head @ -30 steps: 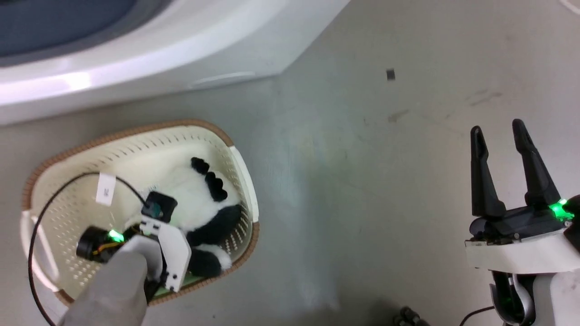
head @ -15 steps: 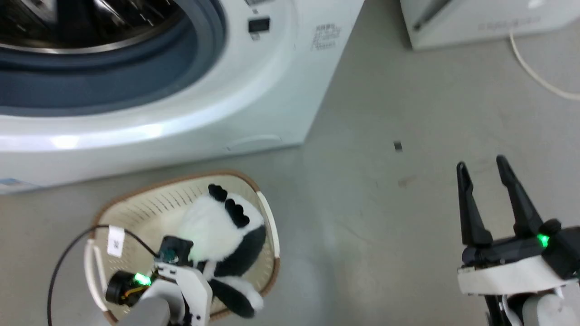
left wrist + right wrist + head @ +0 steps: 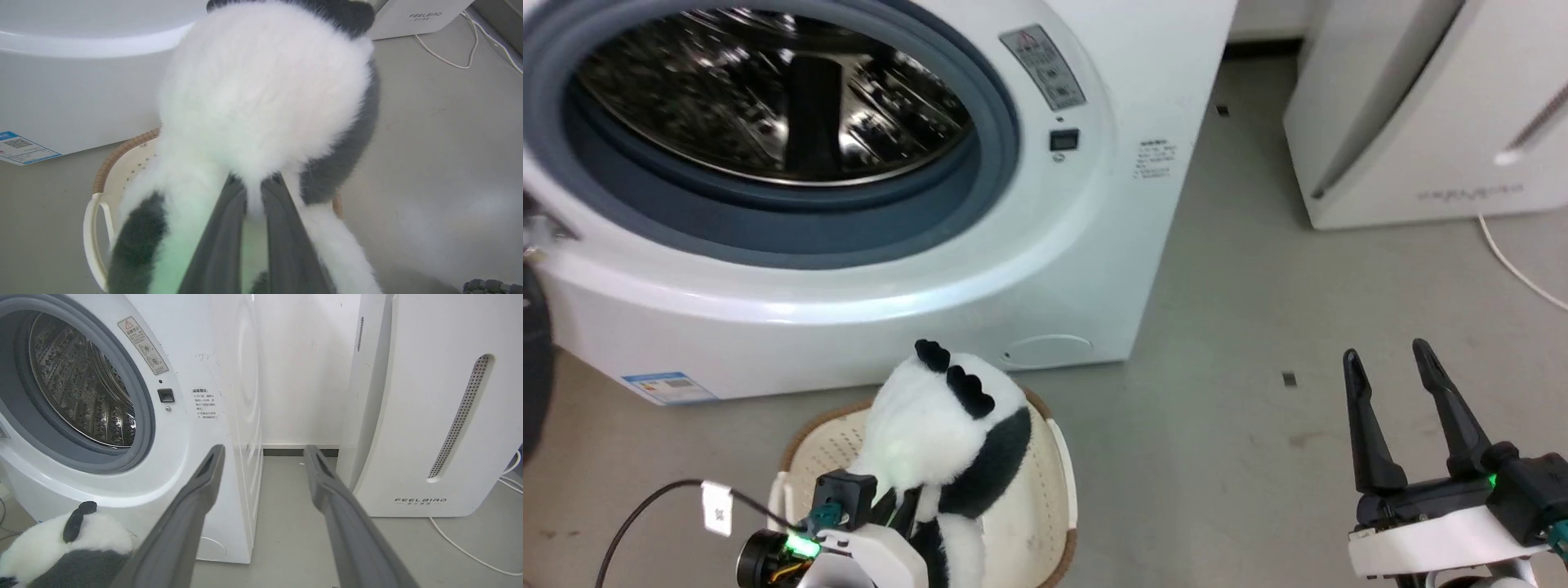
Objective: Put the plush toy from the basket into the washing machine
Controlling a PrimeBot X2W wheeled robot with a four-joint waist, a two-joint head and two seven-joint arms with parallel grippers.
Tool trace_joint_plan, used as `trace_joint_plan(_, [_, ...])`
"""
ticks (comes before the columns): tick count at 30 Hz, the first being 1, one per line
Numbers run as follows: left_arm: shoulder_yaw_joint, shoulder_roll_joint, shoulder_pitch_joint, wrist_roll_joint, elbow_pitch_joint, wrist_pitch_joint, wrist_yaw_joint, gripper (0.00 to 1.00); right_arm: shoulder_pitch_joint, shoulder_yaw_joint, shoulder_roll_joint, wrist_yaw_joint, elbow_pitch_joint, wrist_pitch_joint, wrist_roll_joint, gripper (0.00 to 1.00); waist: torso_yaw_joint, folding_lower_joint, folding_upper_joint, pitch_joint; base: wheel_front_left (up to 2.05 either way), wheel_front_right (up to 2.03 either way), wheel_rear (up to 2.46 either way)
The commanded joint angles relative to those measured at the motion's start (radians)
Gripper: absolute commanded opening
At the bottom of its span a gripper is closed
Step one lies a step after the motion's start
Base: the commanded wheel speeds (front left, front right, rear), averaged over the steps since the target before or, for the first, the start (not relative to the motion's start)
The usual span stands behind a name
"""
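Now plush toy (image 3: pixel 939 425) sits pinched in left claw (image 3: pixel 255 187), over basket (image 3: pixel 118 153)

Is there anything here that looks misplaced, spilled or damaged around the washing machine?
Nothing serious. The plush toy hangs pinched in the left gripper above the basket, as the task needs. Only two small dark scraps lie on the floor, and a loose white cable trails beside the FEELBIRD appliance.

Lighting is bright, even and diffuse. A pale glare band crosses the washing machine (image 3: pixel 1045 245) below its porthole; the drum (image 3: pixel 768 106) inside throws hard glints. In front of the machine, green indicator glow tints the plush toy (image 3: pixel 261 94), which is soft-focused in the left wrist view. The machine's left edge smears in the head view; its side panel bows in the right wrist view.
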Motion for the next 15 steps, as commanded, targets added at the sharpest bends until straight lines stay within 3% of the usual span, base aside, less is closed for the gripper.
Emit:
trace_joint_plan(1, [0.015,0.005,0.016,0.009,-0.028,-0.006,0.007,0.00,0.012,-0.003,0.001,-0.001,0.004,-0.004,-0.003,1.00,0.028,0.0001,0.0000,-0.033,0.00,0.00,0.00])
trace_joint_plan(15, [0.219,0.026,0.184,0.226,-0.477,-0.006,0.063,0.00,0.044,0.006,0.001,-0.001,-0.001,-0.004,0.003,1.00,0.046,0.0001,0.0000,-0.091,0.00,0.00,0.00])
